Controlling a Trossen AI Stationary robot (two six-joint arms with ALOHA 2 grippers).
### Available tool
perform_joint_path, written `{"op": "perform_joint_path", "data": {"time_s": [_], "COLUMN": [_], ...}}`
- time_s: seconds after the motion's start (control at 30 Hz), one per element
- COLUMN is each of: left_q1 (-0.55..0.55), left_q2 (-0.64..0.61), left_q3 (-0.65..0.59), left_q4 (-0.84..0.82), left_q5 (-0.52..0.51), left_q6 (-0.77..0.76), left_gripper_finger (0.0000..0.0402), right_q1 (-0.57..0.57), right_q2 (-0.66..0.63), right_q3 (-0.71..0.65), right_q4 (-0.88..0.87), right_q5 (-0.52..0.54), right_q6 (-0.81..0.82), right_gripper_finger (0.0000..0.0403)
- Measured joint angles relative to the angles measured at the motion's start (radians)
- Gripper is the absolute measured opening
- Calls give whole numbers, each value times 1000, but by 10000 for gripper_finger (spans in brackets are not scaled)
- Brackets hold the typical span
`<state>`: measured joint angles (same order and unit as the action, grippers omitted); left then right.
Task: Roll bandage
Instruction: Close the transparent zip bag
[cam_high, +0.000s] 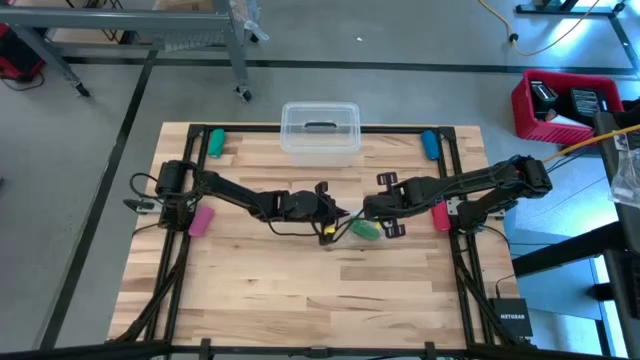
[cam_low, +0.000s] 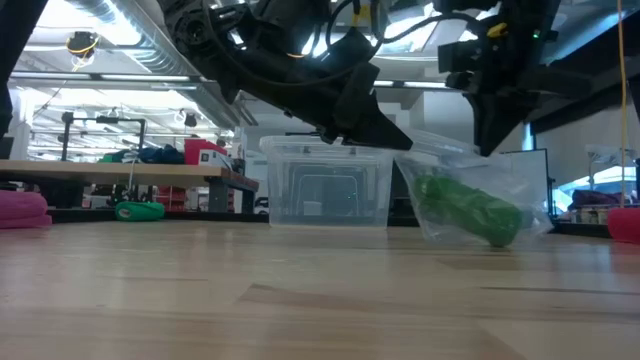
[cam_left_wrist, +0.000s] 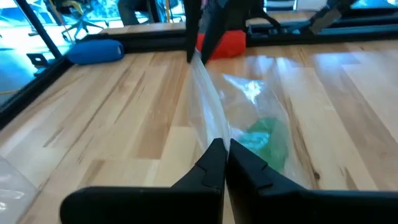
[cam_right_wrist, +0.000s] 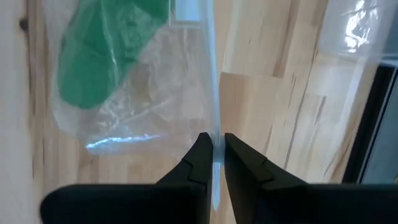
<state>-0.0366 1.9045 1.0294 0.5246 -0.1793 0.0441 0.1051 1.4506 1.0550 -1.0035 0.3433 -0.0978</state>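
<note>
A small clear plastic bag (cam_high: 358, 224) sits mid-table with the green bandage (cam_high: 366, 230) bundled inside it. Both also show in the low view, the bag (cam_low: 520, 190) and the bandage (cam_low: 470, 212). My left gripper (cam_high: 336, 216) comes from the table's left and is shut on the bag's top edge. My right gripper (cam_high: 374, 214) comes from the right, pointing steeply down, and is shut on the same edge farther along. In the left wrist view the bandage (cam_left_wrist: 268, 142) lies in the bag beyond my own fingers. My left gripper pinches the bag's upper edge (cam_left_wrist: 214, 132) between its two fingers, coming nearly level from the table's left. The film runs taut from there to the other gripper. The bag hangs below, and its bottom (cam_low: 490, 240) seems to rest on the table. My right gripper pinches the bag's thin upper edge (cam_right_wrist: 214, 127) between its fingers from above, slanting in from the right. The bag hangs below the fingers with the bandage (cam_right_wrist: 99, 56) in its lower part.
A clear lidded bin (cam_high: 320, 130) stands at the far edge. A green cylinder (cam_high: 215, 143) and a blue one (cam_high: 430, 145) lie in the far corners. Pink (cam_high: 200, 220) and red (cam_high: 440, 215) ones lie by the arm bases. The near half is bare wood.
</note>
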Motion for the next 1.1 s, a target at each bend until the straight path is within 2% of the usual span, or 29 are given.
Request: {"op": "perform_joint_path", "data": {"time_s": [0.3, 0.43, 0.7, 0.87, 1.0, 1.1], "left_q1": [-1, -1, -2, 2, 12, 25], "left_q2": [-2, -35, -98, -100, -101, -93], "left_q3": [0, 0, -1, -2, -2, -2], "left_q4": [-32, -114, -226, -146, -94, -62], "left_q5": [13, -12, -45, -52, -47, 19], "left_q6": [0, 0, 29, 60, 13, -54], "left_gripper_finger": [0, 0, 0, 4, 29, 67], "right_q1": [0, 0, -2, -2, -1, -1], "right_q2": [0, 0, 0, 0, 0, 0], "right_q3": [-1, -1, -3, -3, -3, -3], "right_q4": [-19, -27, -151, -115, -79, -68], "right_q5": [3, 2, -14, -21, -22, -23], "right_q6": [0, 0, 64, 68, 66, 64], "right_gripper_finger": [37, 37, 37, 37, 37, 37]}}
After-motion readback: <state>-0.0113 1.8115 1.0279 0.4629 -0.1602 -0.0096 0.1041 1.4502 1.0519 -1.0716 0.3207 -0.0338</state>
